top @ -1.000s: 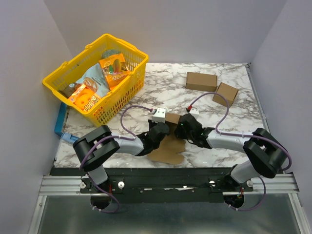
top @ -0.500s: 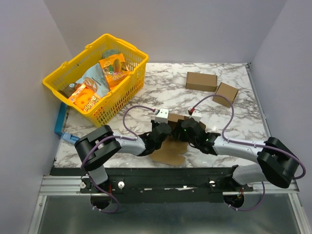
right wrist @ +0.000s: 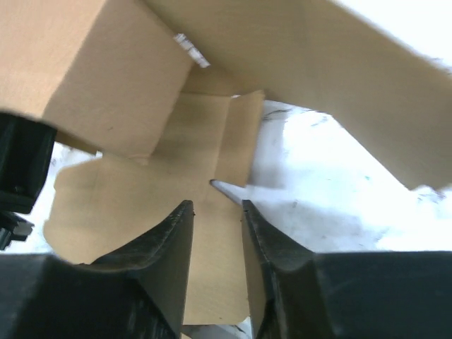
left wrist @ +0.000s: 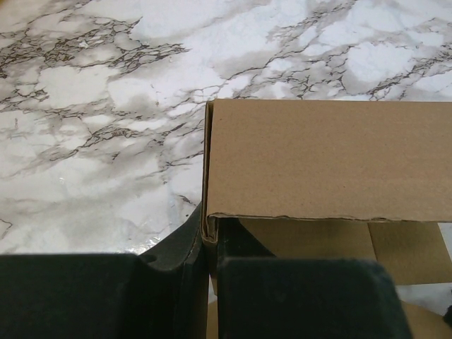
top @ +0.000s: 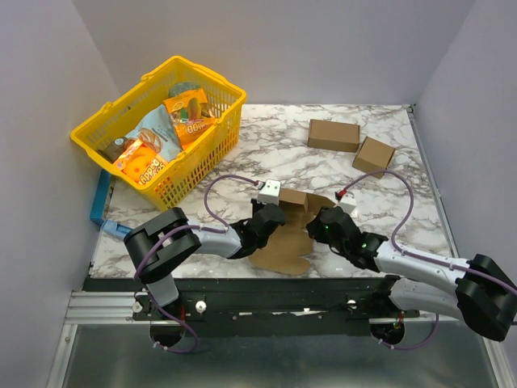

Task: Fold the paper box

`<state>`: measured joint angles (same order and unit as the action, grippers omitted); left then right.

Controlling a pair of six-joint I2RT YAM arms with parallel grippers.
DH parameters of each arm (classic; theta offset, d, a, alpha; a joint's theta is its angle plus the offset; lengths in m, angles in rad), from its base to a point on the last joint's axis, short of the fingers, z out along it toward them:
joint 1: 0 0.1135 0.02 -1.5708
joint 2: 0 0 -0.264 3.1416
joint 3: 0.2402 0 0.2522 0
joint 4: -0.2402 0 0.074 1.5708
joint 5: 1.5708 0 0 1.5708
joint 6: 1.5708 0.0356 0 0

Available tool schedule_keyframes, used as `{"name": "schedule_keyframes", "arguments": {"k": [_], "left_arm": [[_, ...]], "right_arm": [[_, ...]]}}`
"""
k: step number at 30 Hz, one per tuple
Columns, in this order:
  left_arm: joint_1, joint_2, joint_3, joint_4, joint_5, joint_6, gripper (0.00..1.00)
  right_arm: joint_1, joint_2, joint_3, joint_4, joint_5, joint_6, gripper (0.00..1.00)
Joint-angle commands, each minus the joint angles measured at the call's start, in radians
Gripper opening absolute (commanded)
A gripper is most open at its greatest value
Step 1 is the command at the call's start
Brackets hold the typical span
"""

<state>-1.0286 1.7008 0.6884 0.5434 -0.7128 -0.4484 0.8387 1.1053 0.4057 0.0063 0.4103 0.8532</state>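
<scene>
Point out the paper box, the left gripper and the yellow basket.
paper box (top: 284,249), top view, flat near flap
left gripper (left wrist: 210,244), left wrist view, between its fingertips
yellow basket (top: 203,152), top view, side wall facing the arms

We see a white marble-patterned table (top: 266,137). A yellow basket (top: 198,158) stands at its far left, with a blue object (top: 100,198) lying along the left edge just beside it. At the far right a long cardboard cuboid (top: 333,135) and a squarish cardboard cuboid (top: 374,155) lie near each other. The paper box (top: 283,246) rests by the near edge, partly flat.
</scene>
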Motion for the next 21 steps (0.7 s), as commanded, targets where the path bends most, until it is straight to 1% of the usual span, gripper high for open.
{"name": "schedule_keyframes", "arguments": {"k": [1,2,7,8,13,14,18,21], "left_arm": [[-0.008,0.026,-0.010,-0.086,0.056,-0.006,0.00],[-0.008,0.025,-0.010,-0.086,0.056,-0.004,0.00],[-0.008,0.020,-0.013,-0.085,0.056,-0.001,0.00],[-0.008,0.020,-0.015,-0.086,0.055,-0.003,0.00],[-0.008,0.019,-0.015,-0.086,0.058,0.001,0.00],[-0.008,0.019,-0.015,-0.083,0.058,0.001,0.00],[-0.008,0.023,-0.012,-0.083,0.062,0.001,0.00],[-0.008,0.025,-0.010,-0.083,0.061,0.002,0.00]], "right_arm": [[-0.049,-0.059,-0.039,-0.055,0.055,0.030,0.36],[-0.061,-0.061,-0.039,-0.061,0.058,0.032,0.33],[-0.099,0.002,-0.015,-0.091,0.048,0.047,0.27],[-0.107,0.013,-0.007,-0.091,0.050,0.047,0.24],[-0.116,0.105,0.030,-0.085,0.047,0.043,0.23],[-0.116,0.114,0.041,-0.072,0.042,0.035,0.23],[-0.116,0.136,0.038,0.099,-0.031,-0.029,0.23],[-0.116,0.136,0.044,0.170,-0.076,-0.066,0.23]]}}
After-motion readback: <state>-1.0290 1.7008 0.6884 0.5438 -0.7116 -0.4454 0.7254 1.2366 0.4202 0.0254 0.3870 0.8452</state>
